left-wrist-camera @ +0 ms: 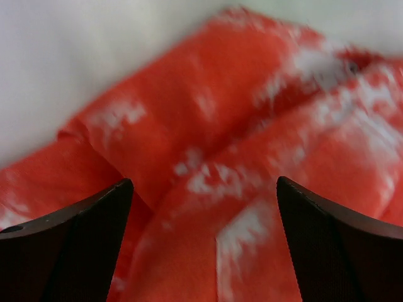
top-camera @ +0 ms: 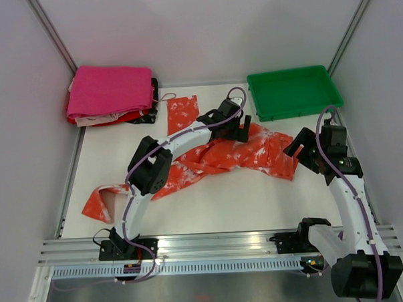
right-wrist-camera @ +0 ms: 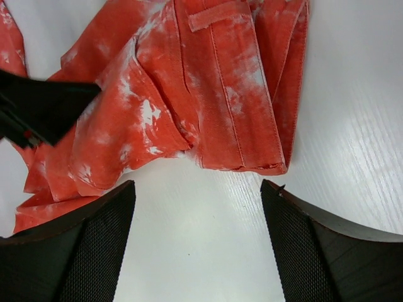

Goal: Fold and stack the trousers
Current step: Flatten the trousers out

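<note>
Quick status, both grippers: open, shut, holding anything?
Left gripper: open, holding nothing, just above the trousers.
Right gripper: open, holding nothing, over the table beside the trousers.

The trousers [top-camera: 255,152] are orange-red, mottled all over with white tie-dye blotches, and their stitching is the same orange. The counter [top-camera: 223,197] is white with a faint grain. A folded cloth [top-camera: 110,90] is plain magenta-pink and lies over red, white and black layers. The tray [top-camera: 292,92] is solid green. The left arm [top-camera: 181,142] and right arm [top-camera: 347,198] are white with black joints and purple cables [top-camera: 126,198]. The left tool [left-wrist-camera: 203,182] and right tool [right-wrist-camera: 196,185] are black, with a fine mesh pattern on the pads [right-wrist-camera: 94,251]. The rail [top-camera: 219,242] is silver.
</note>
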You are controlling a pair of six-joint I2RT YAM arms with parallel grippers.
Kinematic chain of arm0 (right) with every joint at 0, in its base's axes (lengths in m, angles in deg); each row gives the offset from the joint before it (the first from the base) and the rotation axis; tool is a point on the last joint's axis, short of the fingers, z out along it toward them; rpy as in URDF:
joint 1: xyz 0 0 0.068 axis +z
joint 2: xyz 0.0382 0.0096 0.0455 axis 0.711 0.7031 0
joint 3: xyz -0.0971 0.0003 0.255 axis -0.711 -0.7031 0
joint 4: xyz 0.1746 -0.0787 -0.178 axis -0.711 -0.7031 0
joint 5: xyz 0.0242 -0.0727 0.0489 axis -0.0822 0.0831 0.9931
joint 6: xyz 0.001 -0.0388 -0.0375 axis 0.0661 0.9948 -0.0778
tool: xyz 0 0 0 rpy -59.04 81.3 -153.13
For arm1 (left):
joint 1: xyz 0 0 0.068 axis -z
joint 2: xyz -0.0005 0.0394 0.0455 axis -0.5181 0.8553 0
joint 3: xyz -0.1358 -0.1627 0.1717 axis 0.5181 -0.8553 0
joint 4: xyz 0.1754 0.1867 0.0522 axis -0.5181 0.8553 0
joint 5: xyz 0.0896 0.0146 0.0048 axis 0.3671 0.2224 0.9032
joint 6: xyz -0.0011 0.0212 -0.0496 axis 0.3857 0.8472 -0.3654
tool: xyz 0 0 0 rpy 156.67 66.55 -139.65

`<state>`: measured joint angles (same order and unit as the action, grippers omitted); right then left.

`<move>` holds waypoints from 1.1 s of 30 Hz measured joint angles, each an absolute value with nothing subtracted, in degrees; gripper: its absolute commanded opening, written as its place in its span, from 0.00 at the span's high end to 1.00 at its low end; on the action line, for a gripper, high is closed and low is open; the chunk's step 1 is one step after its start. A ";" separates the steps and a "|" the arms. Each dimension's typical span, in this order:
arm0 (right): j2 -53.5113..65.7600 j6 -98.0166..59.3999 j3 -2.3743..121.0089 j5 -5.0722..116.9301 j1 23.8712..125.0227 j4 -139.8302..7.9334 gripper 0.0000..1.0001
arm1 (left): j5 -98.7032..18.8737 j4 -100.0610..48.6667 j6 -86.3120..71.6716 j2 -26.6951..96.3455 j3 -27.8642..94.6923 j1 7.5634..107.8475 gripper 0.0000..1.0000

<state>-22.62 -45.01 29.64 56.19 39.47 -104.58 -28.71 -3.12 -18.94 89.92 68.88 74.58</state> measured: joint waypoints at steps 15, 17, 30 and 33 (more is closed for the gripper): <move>-27.89 -42.67 33.75 55.93 39.47 -108.29 0.11 | -41.02 -11.34 -9.74 83.77 57.47 75.52 0.00; -29.13 -42.65 33.77 55.91 39.47 -109.12 0.11 | -40.74 -11.28 -9.04 86.38 57.51 75.52 0.00; -29.90 -42.65 33.77 55.42 39.47 -110.41 0.09 | -42.20 -16.79 -8.32 79.86 46.52 75.15 0.98; -29.88 -42.95 33.77 54.81 39.45 -110.39 0.09 | -42.40 -17.11 -8.19 72.28 42.59 75.72 0.98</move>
<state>-29.88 -42.95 33.77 54.81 39.45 -110.39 -42.40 -17.11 -8.19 72.28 42.59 75.72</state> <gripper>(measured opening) 0.906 0.044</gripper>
